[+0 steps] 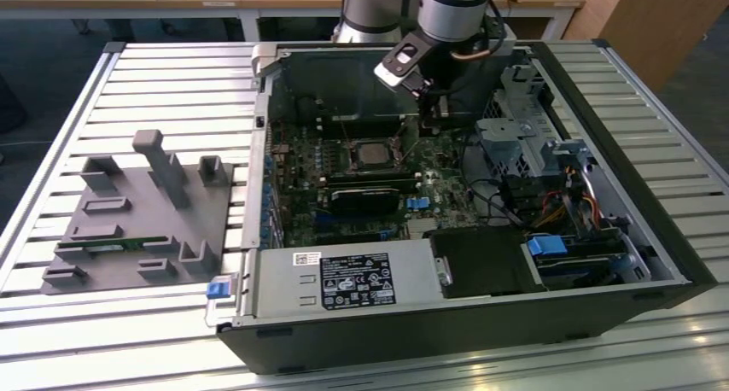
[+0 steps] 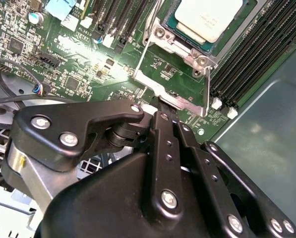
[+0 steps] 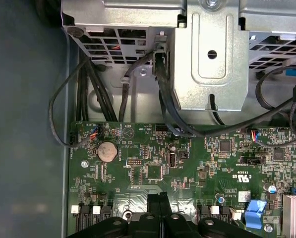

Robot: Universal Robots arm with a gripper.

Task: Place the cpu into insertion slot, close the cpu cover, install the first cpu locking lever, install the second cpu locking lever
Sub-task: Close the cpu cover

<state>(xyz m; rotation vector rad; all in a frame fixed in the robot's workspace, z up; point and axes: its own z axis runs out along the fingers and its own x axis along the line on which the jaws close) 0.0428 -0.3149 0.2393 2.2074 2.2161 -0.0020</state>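
Note:
The cpu (image 1: 373, 154) lies flat in the insertion slot of the motherboard inside the open computer case; in the second wrist view its silver top (image 2: 207, 17) shows in the socket. The cpu cover (image 2: 160, 89), a thin metal frame, stands swung open off the socket, and board shows through its open centre. Thin wire locking levers (image 2: 144, 52) run along its sides, unlatched. My gripper (image 2: 160, 113) is shut, its black fingertips against the cover's free edge. In the exterior view the gripper (image 1: 431, 118) hangs just past the socket on that view's right. Its fingers (image 3: 157, 201) are pressed together.
A grey fixture block (image 1: 142, 212) sits on the slatted table at the exterior view's left. Inside the case are the power supply (image 1: 341, 280), a metal drive cage (image 1: 513, 143) with black cables (image 3: 167, 109), and memory slots (image 2: 257, 54) beside the socket.

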